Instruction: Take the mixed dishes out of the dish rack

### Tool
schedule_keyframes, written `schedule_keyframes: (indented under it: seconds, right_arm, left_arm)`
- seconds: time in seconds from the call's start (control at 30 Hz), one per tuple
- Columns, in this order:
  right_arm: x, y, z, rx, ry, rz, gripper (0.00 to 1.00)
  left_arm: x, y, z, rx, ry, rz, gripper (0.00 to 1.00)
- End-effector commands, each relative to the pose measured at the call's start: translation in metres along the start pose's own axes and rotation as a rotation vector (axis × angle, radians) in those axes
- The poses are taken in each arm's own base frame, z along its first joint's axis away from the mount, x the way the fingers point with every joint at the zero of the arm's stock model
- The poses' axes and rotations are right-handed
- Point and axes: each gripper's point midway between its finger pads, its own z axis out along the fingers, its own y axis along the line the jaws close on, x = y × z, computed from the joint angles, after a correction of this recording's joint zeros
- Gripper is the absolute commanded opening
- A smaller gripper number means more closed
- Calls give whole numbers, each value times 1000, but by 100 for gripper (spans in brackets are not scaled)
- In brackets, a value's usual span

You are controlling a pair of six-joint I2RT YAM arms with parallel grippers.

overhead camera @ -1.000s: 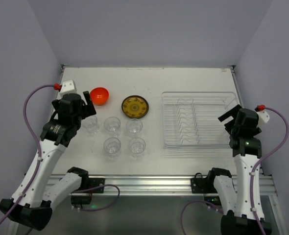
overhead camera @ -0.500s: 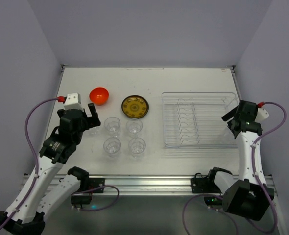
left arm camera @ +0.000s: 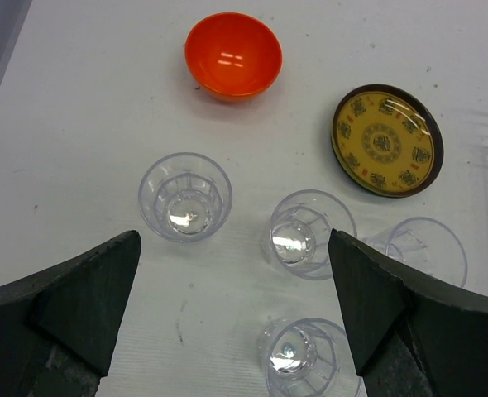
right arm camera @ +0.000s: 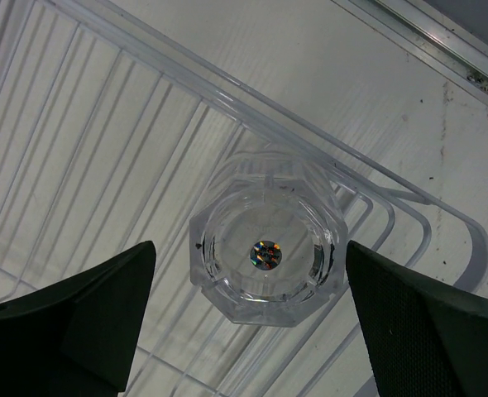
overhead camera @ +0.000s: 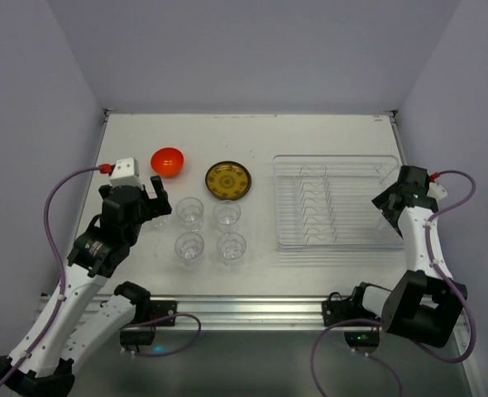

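Several clear cups (overhead camera: 189, 212) stand upright on the table in front of the orange-red bowl (overhead camera: 168, 161) and the yellow-brown patterned plate (overhead camera: 228, 180). My left gripper (overhead camera: 149, 205) hovers open just near of the leftmost cup (left arm camera: 184, 197), with nothing between its fingers (left arm camera: 87, 289). The bowl (left arm camera: 233, 55) and the plate (left arm camera: 387, 141) lie beyond. The dish rack (overhead camera: 335, 240) sits at the right. At its right end my right gripper (overhead camera: 393, 198) hangs open above one more clear cup (right arm camera: 266, 252), which stands base up on the wires, apart from the fingers (right arm camera: 87, 306).
The rack's white wire dividers (overhead camera: 314, 203) run along its middle. The table's right rim (right arm camera: 442, 41) passes close behind the rack's corner. Grey walls close the table in on the left, back and right.
My left gripper has drawn back toward the near side, away from the bowl. The right gripper has moved lower over the rack's right end. Both stayed open.
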Motion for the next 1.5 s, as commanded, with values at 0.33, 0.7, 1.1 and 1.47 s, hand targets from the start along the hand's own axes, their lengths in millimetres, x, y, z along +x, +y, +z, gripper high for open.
schedule_keyframes:
  seconds: [0.33,0.7,1.1,1.47]
  right_arm:
    - [-3,9,15,-48,-52,22,70]
    - [3,8,15,-67,-51,23,33]
    - [7,28,-9,-259,-60,27,0]
    - [-5,48,-48,-438,-102,24,0]
  left_arm:
    - [-8,-10,2,48,-37,15,100]
    - [-6,-12,5,51,-23,29,100]
    - [-11,-3,6,-7,-27,27,100]
    - [-35,-30,-10,131,-49,-48,100]
